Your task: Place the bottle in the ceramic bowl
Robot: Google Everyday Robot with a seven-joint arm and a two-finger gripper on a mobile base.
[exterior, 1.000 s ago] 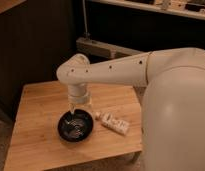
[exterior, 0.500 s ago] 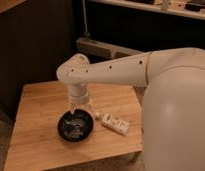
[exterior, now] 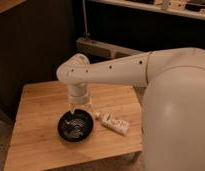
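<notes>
Bottle (exterior: 112, 121) flat on table (exterior: 38, 110), just beside bowl (exterior: 62, 132), ungrasped. Likely to roll or skid toward the table edge if clipped by a sideways approach. Gripper (exterior: 79, 111) pointing straight down over bowl, below bent arm (exterior: 111, 70). Fingers spread, not pressed together.

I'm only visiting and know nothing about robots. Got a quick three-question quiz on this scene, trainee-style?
1. True or false: the bottle lies inside the ceramic bowl.
2. The gripper hangs over: A) the bowl, B) the bottle, C) neither.
3. Fill in: the bottle lies on the wooden table, on the picture's ____ side of the bowl.
Key: 1 false; 2 A; 3 right.
</notes>
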